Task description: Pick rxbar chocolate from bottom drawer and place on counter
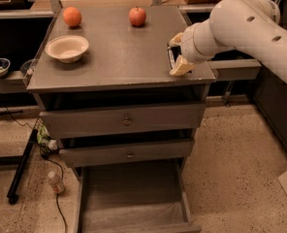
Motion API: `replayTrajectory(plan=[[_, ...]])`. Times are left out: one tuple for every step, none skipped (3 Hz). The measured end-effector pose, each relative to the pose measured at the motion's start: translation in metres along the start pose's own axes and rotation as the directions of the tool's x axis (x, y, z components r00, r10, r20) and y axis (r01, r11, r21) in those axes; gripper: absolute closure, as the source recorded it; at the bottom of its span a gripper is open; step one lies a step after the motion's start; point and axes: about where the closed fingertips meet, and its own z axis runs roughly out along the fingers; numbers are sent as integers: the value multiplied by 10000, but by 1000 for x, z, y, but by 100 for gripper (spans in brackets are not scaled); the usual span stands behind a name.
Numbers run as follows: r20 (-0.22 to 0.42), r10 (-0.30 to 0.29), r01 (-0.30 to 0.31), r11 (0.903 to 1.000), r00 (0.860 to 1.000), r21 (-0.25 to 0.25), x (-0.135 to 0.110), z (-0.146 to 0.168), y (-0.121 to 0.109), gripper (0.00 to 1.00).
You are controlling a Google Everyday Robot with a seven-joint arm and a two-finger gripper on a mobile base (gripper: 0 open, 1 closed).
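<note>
Jaws at counter [119,62] rt edge, rxbar chocolate [170,57] partly hidden there.

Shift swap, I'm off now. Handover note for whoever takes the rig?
Gripper: at the counter's right edge, low over the top; grip unclear.
Snack bar: dark, in the gripper, at counter level.
Bottom drawer: pulled open, no bar seen inside.
Done: bar out of drawer, up at counter.
Left: confirm release, pull arm away.

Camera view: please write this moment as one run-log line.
hand: at counter right edge | rxbar chocolate: dark strip at hand | bottom drawer: open
</note>
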Motion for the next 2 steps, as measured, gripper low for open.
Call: replayTrajectory(plan=[[439, -119, 135, 9993, 9990, -354, -7, 3, 4, 100], [456, -219, 235, 9991, 9987, -355, -7, 5, -3, 100]])
